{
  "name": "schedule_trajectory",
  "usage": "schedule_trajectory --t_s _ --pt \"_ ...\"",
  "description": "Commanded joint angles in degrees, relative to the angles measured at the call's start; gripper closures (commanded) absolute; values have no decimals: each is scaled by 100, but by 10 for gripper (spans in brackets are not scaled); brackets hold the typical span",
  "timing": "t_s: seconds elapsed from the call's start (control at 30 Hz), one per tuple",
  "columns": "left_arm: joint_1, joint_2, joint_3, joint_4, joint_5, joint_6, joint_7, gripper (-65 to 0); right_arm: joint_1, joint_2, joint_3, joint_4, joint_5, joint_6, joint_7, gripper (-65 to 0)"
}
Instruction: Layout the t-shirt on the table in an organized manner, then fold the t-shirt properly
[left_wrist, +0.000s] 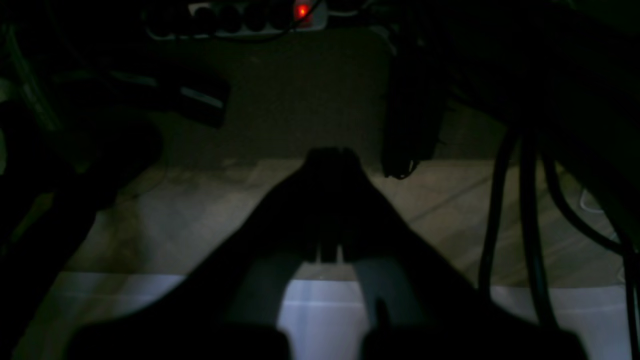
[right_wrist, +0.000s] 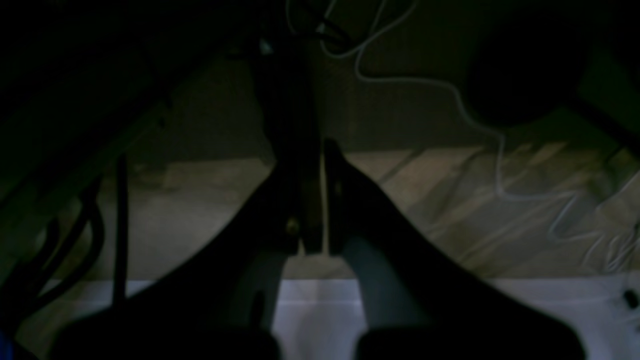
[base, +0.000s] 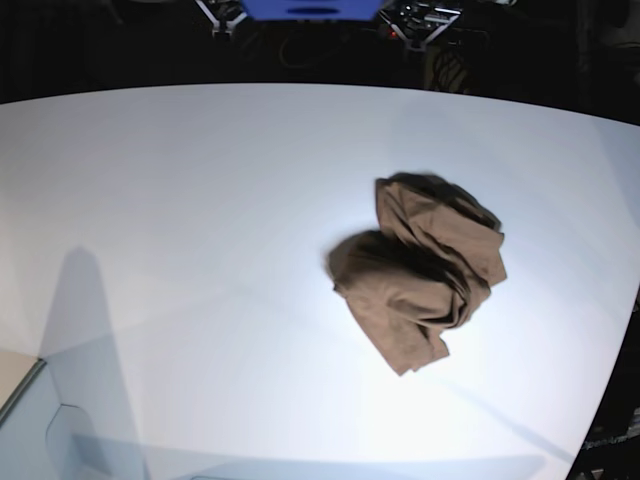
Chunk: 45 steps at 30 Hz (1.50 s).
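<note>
The t-shirt (base: 420, 265) sits in a crumpled heap on the white desk (base: 180, 200), right of the middle. Both sets of fingers (left_wrist: 330, 165) (right_wrist: 310, 160) are pressed together, far from it. One wrong grab could lift two layers and keep it bunched.
</note>
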Motion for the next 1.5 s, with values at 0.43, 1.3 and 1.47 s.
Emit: schedule_trajectory --t_s 0.43,1.3,1.47 --pt "515 56 -5 1157 -5 5 1 0 352 255 11 15 38 32 -8 0" --pt "2370 -269 -5 4911 -14 -3 71 0 -1336 686 28 2564 65 32 537 0" --pt "3241 -612 -5 6731 -14 5 230 0 -2400 703 195 4524 65 32 529 0"
